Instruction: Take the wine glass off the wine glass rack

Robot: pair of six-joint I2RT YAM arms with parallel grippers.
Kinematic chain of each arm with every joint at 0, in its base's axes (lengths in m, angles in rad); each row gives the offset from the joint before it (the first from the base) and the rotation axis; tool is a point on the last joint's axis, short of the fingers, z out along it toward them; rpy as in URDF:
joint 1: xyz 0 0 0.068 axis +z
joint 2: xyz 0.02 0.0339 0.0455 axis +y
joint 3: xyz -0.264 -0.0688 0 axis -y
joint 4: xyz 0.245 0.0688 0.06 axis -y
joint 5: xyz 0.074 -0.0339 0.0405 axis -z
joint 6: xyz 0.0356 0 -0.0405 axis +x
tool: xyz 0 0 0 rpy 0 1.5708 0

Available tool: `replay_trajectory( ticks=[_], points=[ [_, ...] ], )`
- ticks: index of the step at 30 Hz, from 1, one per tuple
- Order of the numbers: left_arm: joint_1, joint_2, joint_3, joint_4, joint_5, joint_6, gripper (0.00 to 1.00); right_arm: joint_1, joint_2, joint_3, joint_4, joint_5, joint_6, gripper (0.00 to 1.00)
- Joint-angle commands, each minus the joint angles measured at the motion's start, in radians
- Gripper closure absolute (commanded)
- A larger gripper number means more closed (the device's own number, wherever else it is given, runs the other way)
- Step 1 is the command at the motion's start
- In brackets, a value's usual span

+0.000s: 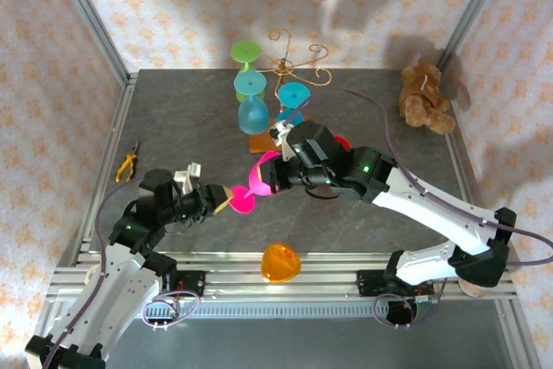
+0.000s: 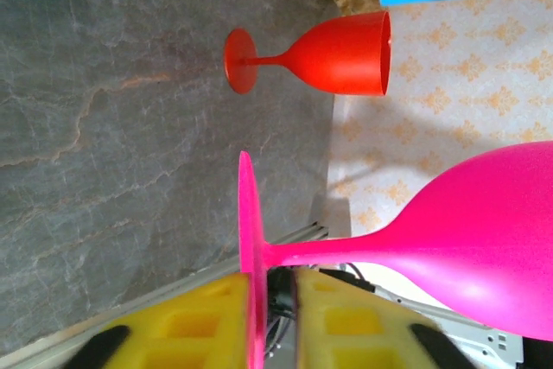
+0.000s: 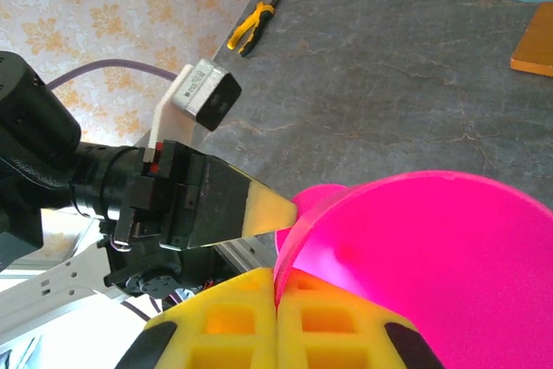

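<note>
Top external view puts the pink wine glass (image 1: 259, 175) sideways in the air between my two hands, well clear of the wine glass rack (image 1: 289, 65), which stands farther back on the tabletop (image 1: 173, 118). My right hand (image 3: 278, 287) pinches the rim of the pink bowl, pads pressed onto it. My left hand (image 2: 275, 281) straddles the foot disc. One pad lies against it and the other shows a thin gap, so I cannot tell whether it truly grips. I judge the glass is off the rack and this is a handover. Next, one hand must hold firm while the other lets go, then stand the glass clear of the red glass (image 2: 337, 54).
</note>
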Motion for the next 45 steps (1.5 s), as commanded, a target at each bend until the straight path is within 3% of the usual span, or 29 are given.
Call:
replay_trajectory(
  ticks=[1, 9, 17, 29, 37, 45],
  points=[
    [0.006, 0.0, 0.047, -0.026, -0.031, 0.028, 0.78, -0.002, 0.006, 0.008, -0.02, 0.047, 0.003, 1.0],
    [0.006, 0.016, 0.072, -0.104, -0.057, 0.077, 0.71, -0.002, 0.021, -0.002, -0.079, 0.145, 0.015, 1.0],
    [0.006, 0.016, 0.208, -0.39, -0.245, 0.281, 0.71, -0.002, 0.031, -0.071, -0.123, 0.274, 0.045, 1.0],
    [0.006, 0.039, 0.24, -0.414, -0.286, 0.324, 0.71, 0.0, 0.032, -0.157, -0.21, 0.429, 0.103, 1.0],
    [0.006, 0.048, 0.24, -0.413, -0.303, 0.332, 0.71, -0.001, -0.111, -0.26, -0.284, 0.446, 0.179, 1.0],
    [0.006, 0.055, 0.24, -0.412, -0.309, 0.331, 0.71, -0.001, -0.142, -0.306, -0.357, 0.516, 0.204, 1.0]
  ],
)
